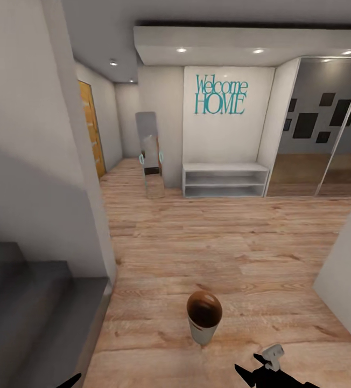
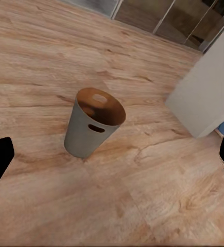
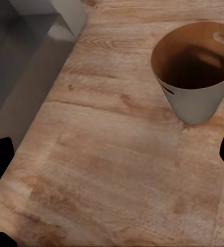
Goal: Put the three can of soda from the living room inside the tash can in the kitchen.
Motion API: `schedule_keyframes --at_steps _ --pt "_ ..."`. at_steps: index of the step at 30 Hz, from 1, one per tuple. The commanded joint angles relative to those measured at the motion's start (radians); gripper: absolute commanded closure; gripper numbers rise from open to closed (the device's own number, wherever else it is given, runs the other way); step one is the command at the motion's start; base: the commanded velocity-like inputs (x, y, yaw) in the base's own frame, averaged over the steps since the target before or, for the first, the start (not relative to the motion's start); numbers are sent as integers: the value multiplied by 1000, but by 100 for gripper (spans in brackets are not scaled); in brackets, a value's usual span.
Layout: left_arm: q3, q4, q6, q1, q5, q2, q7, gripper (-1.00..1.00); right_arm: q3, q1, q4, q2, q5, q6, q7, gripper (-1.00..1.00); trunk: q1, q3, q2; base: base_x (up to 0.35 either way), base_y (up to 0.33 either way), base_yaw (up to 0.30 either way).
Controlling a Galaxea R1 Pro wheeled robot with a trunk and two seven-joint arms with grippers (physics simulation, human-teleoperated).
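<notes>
The tash can (image 1: 203,318) stands upright on the pale wood floor, pale grey outside and brown inside. In the left wrist view the tash can (image 2: 93,128) shows its oval handle slot, a short way ahead of my open left gripper (image 2: 113,157). My right gripper (image 3: 113,157) is open too, with bare floor between its fingers and the tash can (image 3: 194,77) off to one side ahead. In the head view my right gripper (image 1: 257,367) hangs just to the right of and nearer than the bin. The cans of soda are out of view.
Grey steps (image 1: 30,302) and a wall corner (image 1: 89,188) lie to the left. A white wall block (image 1: 348,269) stands at the right. Across the floor are a white bench shelf (image 1: 225,180), a standing mirror (image 1: 149,153) and mirrored sliding doors (image 1: 321,129).
</notes>
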Motion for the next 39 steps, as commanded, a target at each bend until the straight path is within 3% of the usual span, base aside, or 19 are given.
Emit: schedule_keyframes --at_steps 1,32,39 --pt "0 6 0 0 0 0 0 -100 0 0 0 0 0 0 0 -100 -1 0 0 0 0 0" --pt "0 17 0 0 0 0 0 -100 0 0 0 0 0 0 0 -100 -1 0 0 0 0 0" --pt "-22 -22 39 40 1 -6 -39 -100 2 -3 -40 4 -1 36 -33 -100 -1 0 0 0 0 0"
